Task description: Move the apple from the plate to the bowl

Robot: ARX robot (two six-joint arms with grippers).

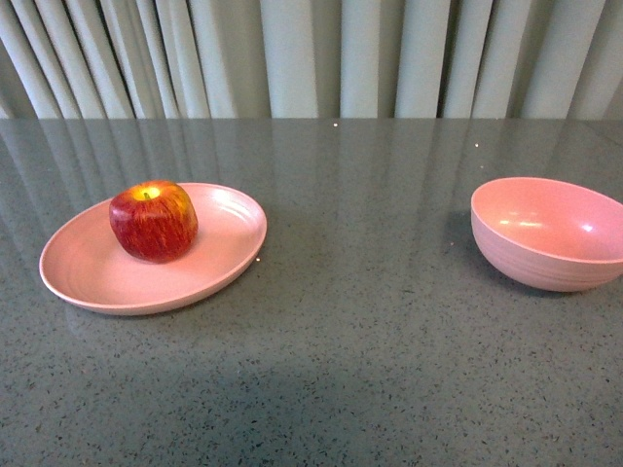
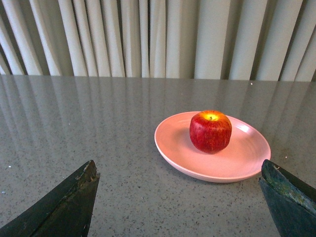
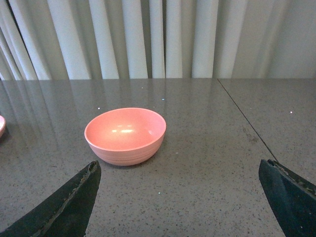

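A red streaky apple (image 1: 153, 221) with a yellow stem dip rests on the shallow pale pink plate (image 1: 88, 272) at the table's left. At the right stands the deep pale pink bowl (image 1: 550, 233), with nothing in it. Neither arm shows in the front view. In the left wrist view the apple (image 2: 210, 131) sits on the plate (image 2: 237, 163) ahead of my left gripper (image 2: 180, 185), which is open and short of the plate. In the right wrist view my right gripper (image 3: 178, 183) is open, with the bowl (image 3: 125, 136) ahead of it, a short way off.
The objects stand on a grey speckled table (image 1: 360, 321) backed by pale pleated curtains (image 1: 311, 58). A seam (image 3: 244, 121) in the tabletop runs beside the bowl in the right wrist view.
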